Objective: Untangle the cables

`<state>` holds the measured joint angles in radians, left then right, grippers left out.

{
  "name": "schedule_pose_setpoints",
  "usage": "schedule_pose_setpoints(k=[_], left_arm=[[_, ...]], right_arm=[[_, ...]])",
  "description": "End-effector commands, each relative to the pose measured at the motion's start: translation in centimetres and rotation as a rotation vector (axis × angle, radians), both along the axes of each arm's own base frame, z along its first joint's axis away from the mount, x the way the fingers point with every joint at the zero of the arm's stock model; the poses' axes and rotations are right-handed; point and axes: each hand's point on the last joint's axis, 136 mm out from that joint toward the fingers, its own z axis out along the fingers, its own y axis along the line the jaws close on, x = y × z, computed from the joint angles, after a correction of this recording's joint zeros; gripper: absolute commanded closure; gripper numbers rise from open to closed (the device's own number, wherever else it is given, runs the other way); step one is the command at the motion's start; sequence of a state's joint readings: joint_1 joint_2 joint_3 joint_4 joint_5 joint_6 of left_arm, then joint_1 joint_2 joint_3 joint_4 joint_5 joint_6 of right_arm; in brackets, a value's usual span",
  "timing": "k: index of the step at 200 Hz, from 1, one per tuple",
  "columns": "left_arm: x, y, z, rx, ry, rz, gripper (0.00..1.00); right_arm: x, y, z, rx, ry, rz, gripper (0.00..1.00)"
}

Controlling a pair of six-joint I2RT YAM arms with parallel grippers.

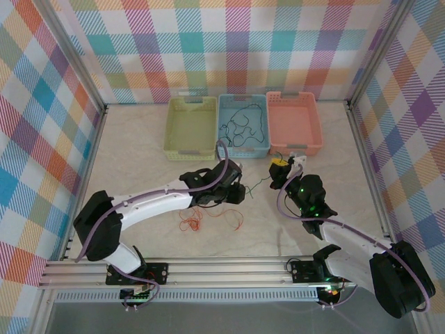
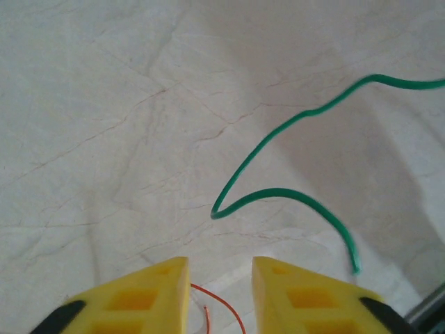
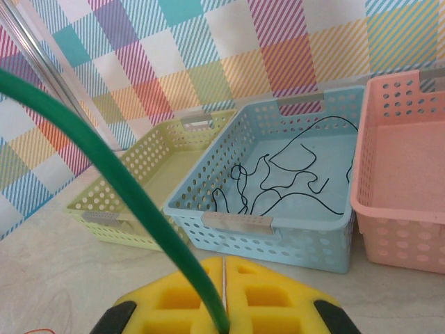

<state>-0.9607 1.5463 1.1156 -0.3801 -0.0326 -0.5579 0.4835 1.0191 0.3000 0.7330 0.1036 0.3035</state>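
Green cable [image 2: 278,191] runs off the R edge of my left wrist view. Orange-red cable [image 2: 217,307] is cut by the bottom edge betw. my left tool's [image 2: 220,289] fingers. Right wrist view: green cable blurs near the lens, exits L edge, lower end hidden in my clamped right tool [image 3: 224,292]. Pink basket [image 3: 407,167] cropped at R.

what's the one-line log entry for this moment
right end effector shut on green cable | left end effector open | black cable in blue basket

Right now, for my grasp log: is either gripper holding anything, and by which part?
The right gripper pinches the green cable between shut fingers, apparently near one end. The left gripper holds nothing.
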Motion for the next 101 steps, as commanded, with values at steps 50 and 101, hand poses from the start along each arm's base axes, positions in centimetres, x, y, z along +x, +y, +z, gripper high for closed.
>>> schedule_pose_setpoints(k=[50, 101], left_arm=[[-0.7, -3.0, 4.1, -0.235, 0.018, 0.065, 0.38], [1.2, -1.9, 0.1, 0.053, -0.044, 0.123, 0.37]], right_arm=[[0.0, 0.2, 0.8, 0.005, -0.043, 0.016, 1.0], [0.0, 0.3, 0.8, 0.002, -0.043, 0.023, 1.0]])
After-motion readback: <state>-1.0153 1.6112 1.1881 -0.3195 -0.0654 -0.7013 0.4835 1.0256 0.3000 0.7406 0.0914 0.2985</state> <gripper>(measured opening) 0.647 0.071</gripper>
